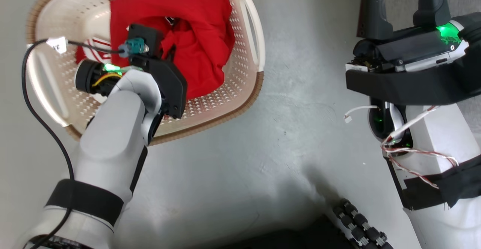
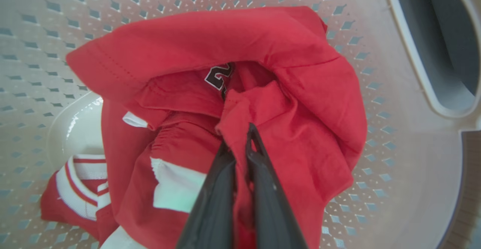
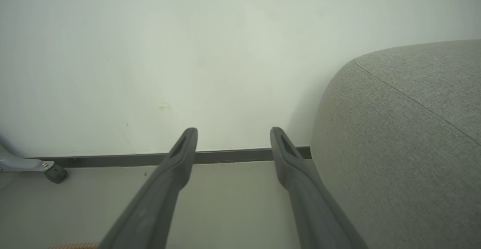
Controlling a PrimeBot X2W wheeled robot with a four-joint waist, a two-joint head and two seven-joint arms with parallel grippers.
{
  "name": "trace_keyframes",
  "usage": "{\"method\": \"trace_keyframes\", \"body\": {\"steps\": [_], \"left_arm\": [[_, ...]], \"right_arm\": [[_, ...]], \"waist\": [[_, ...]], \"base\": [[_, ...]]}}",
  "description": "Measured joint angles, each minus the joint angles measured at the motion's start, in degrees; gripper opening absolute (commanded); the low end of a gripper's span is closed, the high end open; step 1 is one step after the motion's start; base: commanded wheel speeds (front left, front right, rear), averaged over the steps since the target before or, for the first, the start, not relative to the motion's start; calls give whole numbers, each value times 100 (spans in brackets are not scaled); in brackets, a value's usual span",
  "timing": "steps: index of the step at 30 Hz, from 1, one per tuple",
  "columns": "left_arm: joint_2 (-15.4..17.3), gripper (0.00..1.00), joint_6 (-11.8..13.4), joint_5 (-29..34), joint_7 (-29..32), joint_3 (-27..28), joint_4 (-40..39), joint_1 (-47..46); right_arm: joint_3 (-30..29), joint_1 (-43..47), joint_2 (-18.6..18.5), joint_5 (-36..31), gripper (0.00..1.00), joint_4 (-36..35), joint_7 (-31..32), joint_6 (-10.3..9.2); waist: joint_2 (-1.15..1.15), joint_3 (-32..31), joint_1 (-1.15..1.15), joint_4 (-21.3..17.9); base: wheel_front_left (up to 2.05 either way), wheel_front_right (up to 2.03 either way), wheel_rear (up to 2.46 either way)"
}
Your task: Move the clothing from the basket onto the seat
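– Left gripper (image 2: 242, 138) is down inside the basket (image 1: 246, 91), jaws pinched almost together on a raised fold of the red clothing (image 2: 270, 42). That reads as a grip made.

– Agreed, the cloth is nipped right between the tips. Right gripper (image 3: 233, 132) hangs wide open with nothing in it, low over the floor (image 1: 285, 136) just beside the seat (image 3: 406, 136).

– So which step is this?

– The pick, by the look of it: grasp on, lift not yet begun. Both garments lie in the basket, which stands on the floor at the robot's left front.

– And next?

– Probably a straight pull upward, high enough for trailing cloth to clear the woven rim (image 1: 225, 119), then a swing across to the right, toward the seat. The two pieces are tangled, so both may come up, or one may slide off.

– How does the heap lie?

– Crumpled, so no real heading. In the head view its length runs roughly along the oval: striped white collar (image 2: 77, 181) at the left end, plain red bulk bunched toward the right handle (image 1: 250, 27), a black numeral (image 2: 216, 77) peeking from the middle fold.
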Motion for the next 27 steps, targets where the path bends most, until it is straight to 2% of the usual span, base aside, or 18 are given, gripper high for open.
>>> {"method": "trace_keyframes", "body": {"steps": [11,27], "left_arm": [[-148,0,-198,-157,-690,4,5,404],[-219,0,-297,-503,-1705,40,-109,1188]], "right_arm": [[-171,113,-175,-49,100,524,0,0],[-352,706,-432,52,100,1037,0,45]], "waist": [[0,-631,0,345],[0,-1761,-1,853]], "base": [[0,0,0],[0,0,0]]}}
